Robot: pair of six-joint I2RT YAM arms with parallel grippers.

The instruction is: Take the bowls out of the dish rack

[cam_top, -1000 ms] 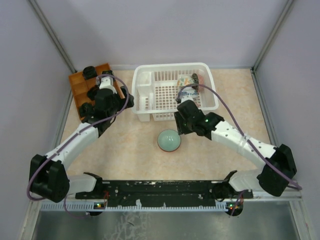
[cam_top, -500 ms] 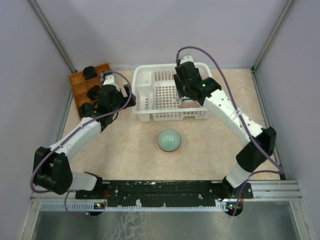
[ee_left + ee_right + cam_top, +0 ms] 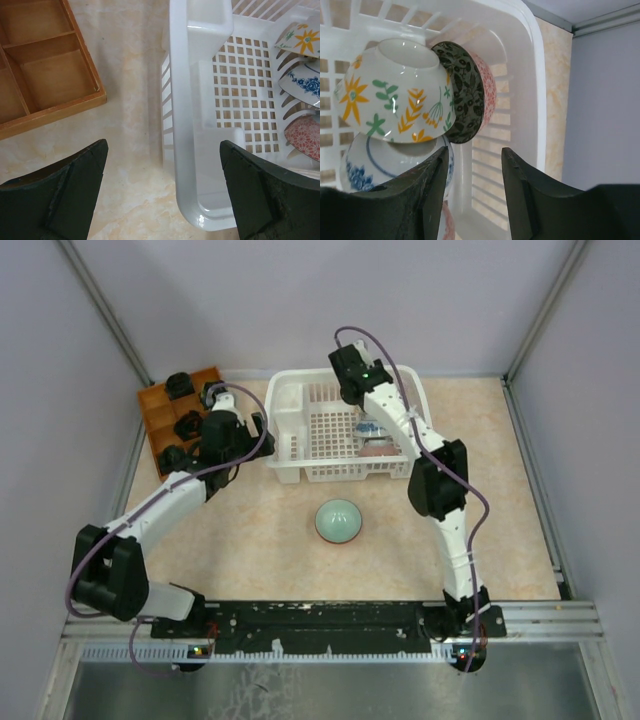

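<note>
The white dish rack (image 3: 290, 430) stands at the back of the table. Several bowls (image 3: 375, 436) stand on edge in its right half. The right wrist view shows a white bowl with orange and green flowers (image 3: 395, 95), a dark patterned one (image 3: 462, 100), a red-patterned one (image 3: 489, 92) and a blue-flowered one (image 3: 380, 167). My right gripper (image 3: 352, 380) hangs over the rack's far side, open (image 3: 472, 172), nothing between its fingers. A pale green bowl (image 3: 338, 521) stands upright on the table. My left gripper (image 3: 250, 435) is open above the rack's left corner (image 3: 200, 150).
An orange-brown compartment tray (image 3: 165, 420) with small dark items sits left of the rack, its wooden edge (image 3: 60, 107) close to my left fingers. Purple walls close the cell at the back and sides. The right arm's elbow (image 3: 435, 480) stands over the rack's front right corner.
My right arm rose from the rack's front edge and swung over the rack to its far side. The left gripper edged closer to the rack. The green bowl stayed put.
</note>
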